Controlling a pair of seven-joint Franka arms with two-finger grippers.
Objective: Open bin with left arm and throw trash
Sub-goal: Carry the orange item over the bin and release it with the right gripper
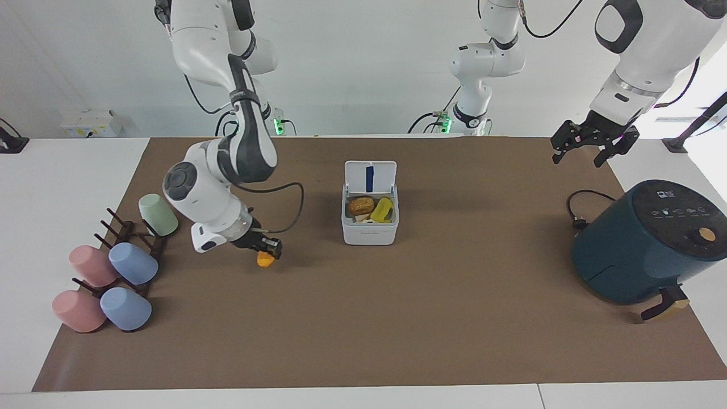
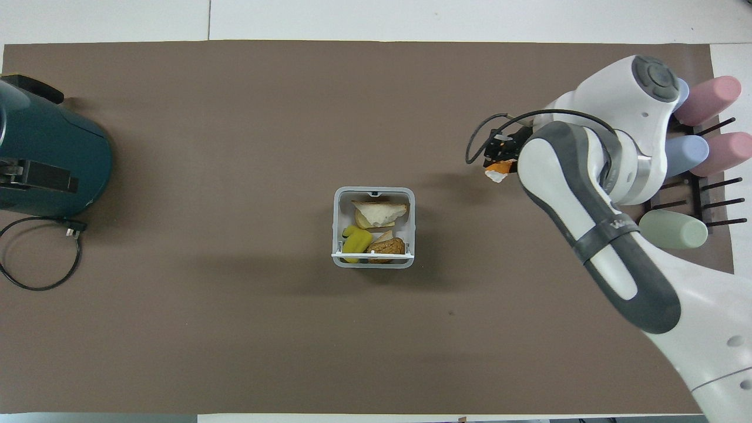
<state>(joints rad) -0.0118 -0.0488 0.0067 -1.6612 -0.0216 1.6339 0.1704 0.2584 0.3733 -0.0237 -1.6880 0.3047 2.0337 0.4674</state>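
Observation:
The white bin (image 1: 369, 232) stands mid-mat with its lid (image 1: 370, 176) hinged up, blue stripe showing. It holds a golden-brown bread lump (image 1: 361, 205) and a yellow piece (image 1: 382, 209). The overhead view shows the bin's rim (image 2: 374, 191), the bread lump (image 2: 388, 247), the yellow piece (image 2: 355, 241) and a pale slice (image 2: 379, 212). My right gripper (image 1: 268, 250) (image 2: 502, 158) is shut on the orange lump (image 1: 264, 260) (image 2: 498, 170), low over the mat between the cup rack and the bin. My left gripper (image 1: 590, 149) is open and empty, raised at the left arm's end, over the mat near the air fryer.
A dark teal air fryer (image 1: 647, 244) (image 2: 53, 158) and its cable (image 1: 579, 210) sit at the left arm's end. A rack of pastel cups (image 1: 113, 267) (image 2: 699, 147) and a green cup (image 1: 158, 214) sit at the right arm's end.

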